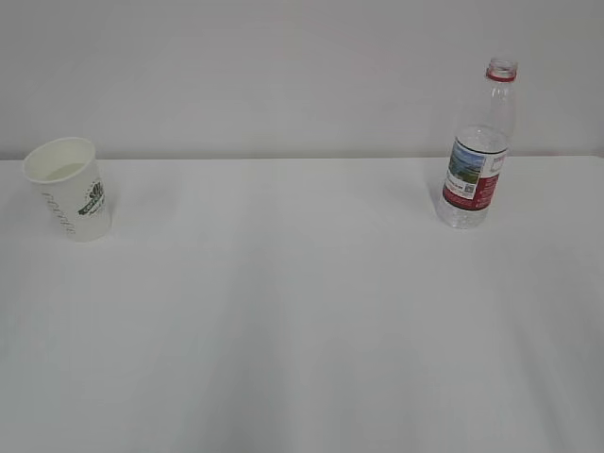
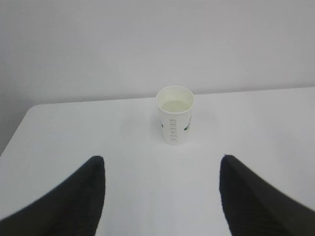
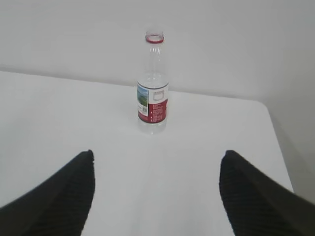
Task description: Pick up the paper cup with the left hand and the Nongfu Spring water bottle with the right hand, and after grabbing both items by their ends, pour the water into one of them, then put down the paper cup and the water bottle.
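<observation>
White table [image 1: 302, 330] fills most of the outside view, with a pale wall behind it. No robot arm shows in that view.

On the left side of the table stands the paper cup [image 1: 68, 189]. It is upright, with its open top up and a dark green picture on its side. On the right side stands the Nongfu Spring water bottle [image 1: 477, 151]. It is upright too, with no cap on, a red ring at its neck and a red and white label. The cup and the bottle are well apart.

In the left wrist view, the left hand [image 2: 162, 196] has its two black fingers [image 2: 74, 201] spread wide. Nothing is between them. The cup [image 2: 174, 115] stands on the table ahead of the hand, past the fingertips, lined up with the gap between the two fingers. The hand is not touching it. Something pale shows inside the cup, but I cannot tell if it is water.

In the right wrist view, the right hand [image 3: 157, 196] also has its black fingers [image 3: 256, 196] spread wide and holds nothing. The bottle [image 3: 153, 83] stands ahead of this hand, past the fingertips, in line with the gap. The hand is not touching it. The bottle is clear, and I cannot tell how much water is in it.
</observation>
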Robot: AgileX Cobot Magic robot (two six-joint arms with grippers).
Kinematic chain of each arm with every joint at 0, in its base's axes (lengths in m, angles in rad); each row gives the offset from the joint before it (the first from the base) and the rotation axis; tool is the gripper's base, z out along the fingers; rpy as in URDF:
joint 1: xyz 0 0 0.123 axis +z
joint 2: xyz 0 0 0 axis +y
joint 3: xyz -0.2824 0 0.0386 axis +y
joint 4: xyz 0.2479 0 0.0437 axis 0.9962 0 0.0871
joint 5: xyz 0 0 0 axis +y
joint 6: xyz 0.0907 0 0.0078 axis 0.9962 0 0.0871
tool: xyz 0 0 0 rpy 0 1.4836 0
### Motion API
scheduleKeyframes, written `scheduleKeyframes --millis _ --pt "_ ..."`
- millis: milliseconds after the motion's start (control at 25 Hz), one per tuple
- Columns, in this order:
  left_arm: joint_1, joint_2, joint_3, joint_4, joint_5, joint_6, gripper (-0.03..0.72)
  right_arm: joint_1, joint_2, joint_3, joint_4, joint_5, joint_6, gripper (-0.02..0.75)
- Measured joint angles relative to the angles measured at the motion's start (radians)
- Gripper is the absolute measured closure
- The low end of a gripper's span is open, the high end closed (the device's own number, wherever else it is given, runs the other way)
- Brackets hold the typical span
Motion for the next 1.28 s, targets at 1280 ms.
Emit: scheduleKeyframes --millis 1280 --pt "0.000 -0.022 0.102 -0.049 0.219 0.009 0.165 0.000 -0.128 -0.033 -0.028 0.603 0.097 0.145"
